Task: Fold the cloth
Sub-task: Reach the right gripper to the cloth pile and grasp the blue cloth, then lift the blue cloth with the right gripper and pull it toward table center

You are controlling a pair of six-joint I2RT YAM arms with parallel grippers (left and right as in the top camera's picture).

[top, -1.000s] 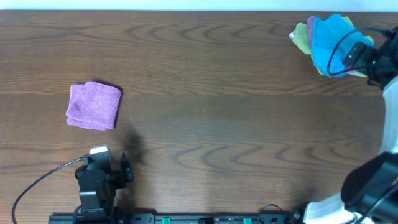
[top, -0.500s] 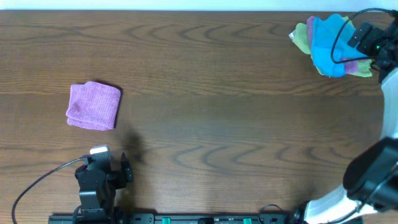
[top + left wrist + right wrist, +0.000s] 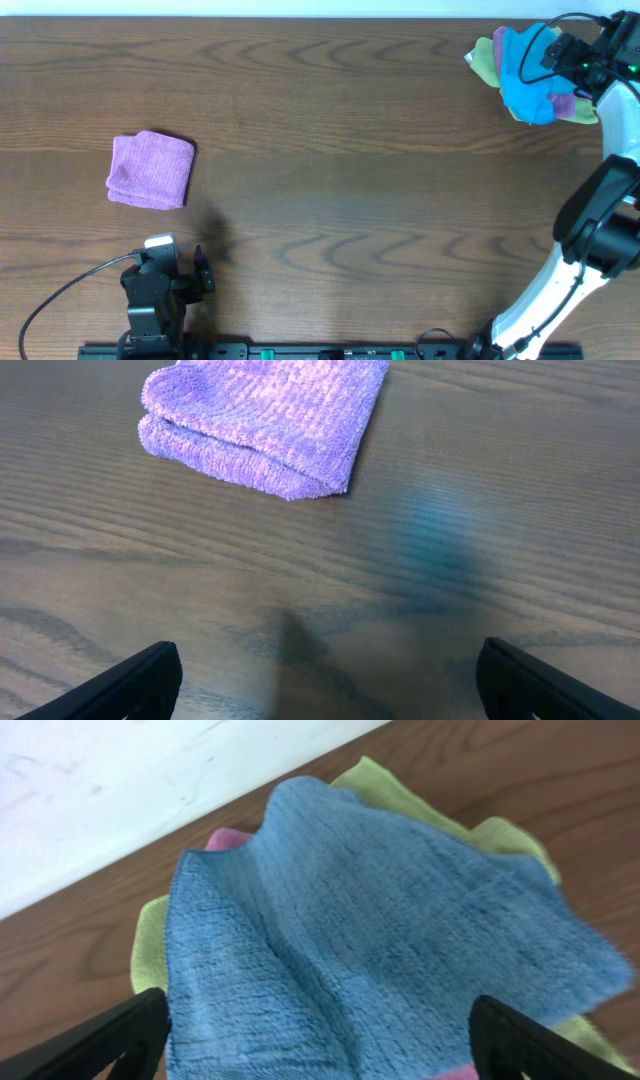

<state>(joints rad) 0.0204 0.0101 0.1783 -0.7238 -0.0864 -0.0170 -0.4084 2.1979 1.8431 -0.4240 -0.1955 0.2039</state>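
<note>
Moved since earlier: the right gripper [image 3: 320, 1048] has shifted from above the right edge of the cloth [image 3: 525, 75] towards the cloth's far right corner, and more of the right arm [image 3: 598, 215] now shows. The cloths and the left arm [image 3: 150, 295] have not moved.
Right arm pose: it reaches up from the near side, well to the right of the cloth, then bends left at the wrist so the gripper hangs over the cloth's right part.
Right gripper state: its fingers are spread wide, one at each lower corner of the wrist view, with the cloth between and beyond them and nothing pinched.
Left arm pose: it is drawn back, well apart from the cloth, to the cloth's left and nearer the camera.
Left gripper [image 3: 335, 682] state: its fingers are spread wide over bare table [image 3: 380, 150], holding nothing.
Task cloth: one, rumpled and unfolded, on top of a small pile.
Count of other cloths: one lime-green cloth [image 3: 478, 828] and one pink-purple cloth [image 3: 225, 838] lie under the cloth. One folded purple cloth [image 3: 150, 170] lies well to its left.
Hidden or unclear: most of both lower cloths is covered. A black cable [image 3: 537, 48] loops across the cloth. Both wrist views show only the fingertips.
</note>
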